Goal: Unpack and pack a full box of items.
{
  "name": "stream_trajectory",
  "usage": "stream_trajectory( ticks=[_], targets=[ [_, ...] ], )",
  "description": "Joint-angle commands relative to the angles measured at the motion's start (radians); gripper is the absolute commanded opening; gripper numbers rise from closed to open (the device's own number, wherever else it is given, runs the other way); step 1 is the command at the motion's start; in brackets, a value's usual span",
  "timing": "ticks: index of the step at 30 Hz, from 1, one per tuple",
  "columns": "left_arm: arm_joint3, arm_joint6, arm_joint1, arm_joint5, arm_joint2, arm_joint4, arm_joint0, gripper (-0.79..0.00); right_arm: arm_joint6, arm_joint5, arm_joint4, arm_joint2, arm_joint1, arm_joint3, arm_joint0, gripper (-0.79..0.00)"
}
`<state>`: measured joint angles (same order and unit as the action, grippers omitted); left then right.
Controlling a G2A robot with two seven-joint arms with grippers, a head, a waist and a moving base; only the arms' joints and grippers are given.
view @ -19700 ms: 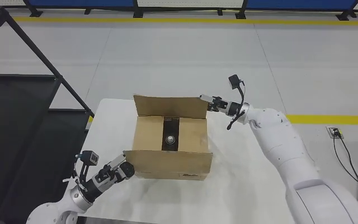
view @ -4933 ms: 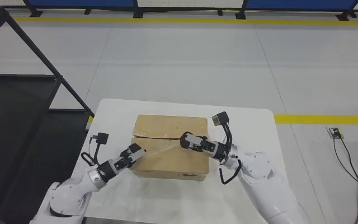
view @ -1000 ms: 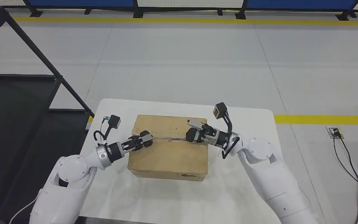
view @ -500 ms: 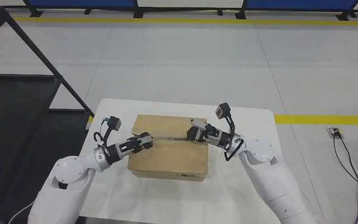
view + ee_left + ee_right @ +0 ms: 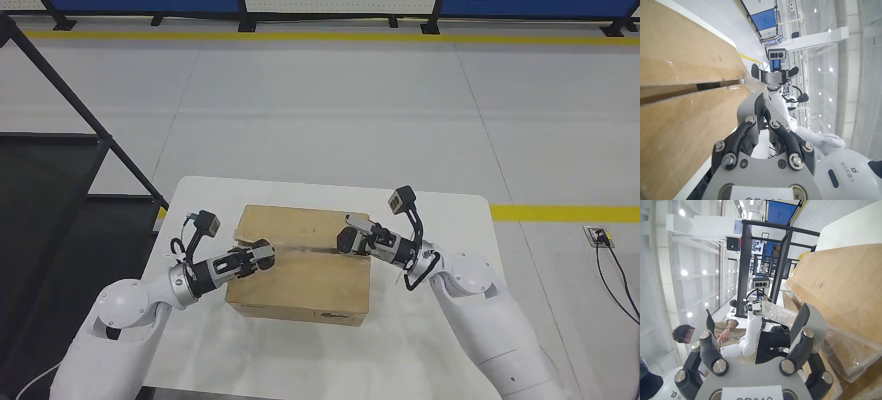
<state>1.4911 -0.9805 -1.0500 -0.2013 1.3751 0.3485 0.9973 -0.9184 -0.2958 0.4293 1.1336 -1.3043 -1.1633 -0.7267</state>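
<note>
Cardboard box (image 5: 300, 280) sits in the middle of your white table (image 5: 440, 215) from above, flaps folded down, a thin seam running across the lid. Your left gripper (image 5: 262, 253) is at one end of that seam, your right gripper (image 5: 348, 238) at the other. Over to the left wrist: fingers (image 5: 758, 106) held narrow, almost together (whether they pinch anything, you cannot tell from here). The seam gapes dark, crumpled clear tape (image 5: 753, 84) bunches at the box's far end, and the right gripper beyond it is spread wide. Right wrist now: its fingers stand wide apart, one pad against the box's taped end, and more clear tape stretches toward the left gripper at the far end.
</note>
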Motion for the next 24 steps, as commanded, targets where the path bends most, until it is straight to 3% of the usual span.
stream_trajectory(
  ticks=[1, 23, 24],
  targets=[
    [-0.003, 0.008, 0.0, 0.004, -0.004, -0.004, -0.002, -0.785, -0.008, 0.002, -0.003, -0.001, 0.001, -0.002, -0.001, 0.0],
    [-0.033, 0.042, 0.005, 0.054, -0.018, -0.048, -0.026, -0.785, 0.07, 0.098, -0.12, -0.098, -0.023, 0.038, 0.064, 0.0],
    [-0.035, 0.042, 0.005, 0.056, -0.019, -0.049, -0.026, -0.723, 0.073, 0.1, -0.121, -0.104, -0.025, 0.042, 0.068, 0.0]
  ],
)
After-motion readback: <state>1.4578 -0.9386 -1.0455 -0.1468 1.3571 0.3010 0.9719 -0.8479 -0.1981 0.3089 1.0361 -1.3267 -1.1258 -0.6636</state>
